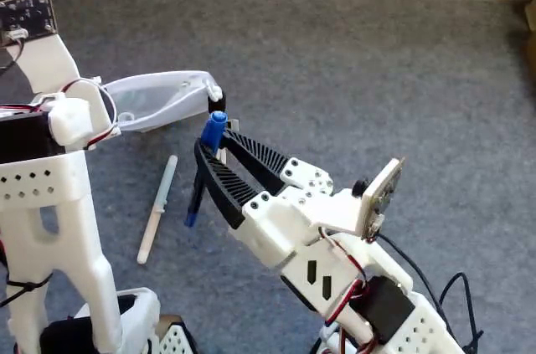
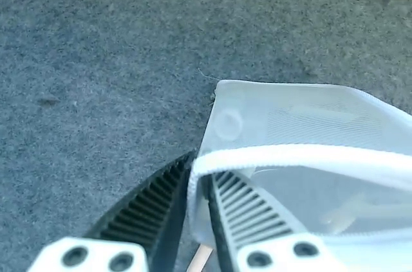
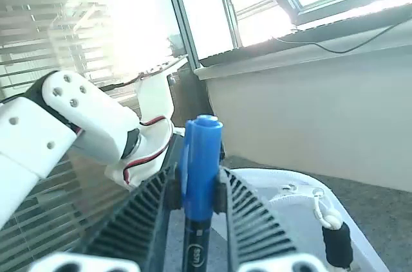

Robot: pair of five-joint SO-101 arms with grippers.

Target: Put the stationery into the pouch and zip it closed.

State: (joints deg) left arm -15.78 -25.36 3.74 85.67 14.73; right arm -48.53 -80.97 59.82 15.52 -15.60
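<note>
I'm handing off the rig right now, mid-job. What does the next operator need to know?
Left gripper: shut on the rim of the pouch, which is unzipped.
Right gripper: shut on the blue marker, held at the pouch mouth.
White pen: lying on the grey mat between the arms.
Done: marker picked up; I cannot tell what is in the pouch.
Left: put the marker in, then the pen, then zip.

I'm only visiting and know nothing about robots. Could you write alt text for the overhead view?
The right gripper, black and ribbed on a white arm, holds a blue-capped pen, cap up, beside the open translucent white mesh pouch. A slim white pen lies on the grey carpet nearby.
</note>
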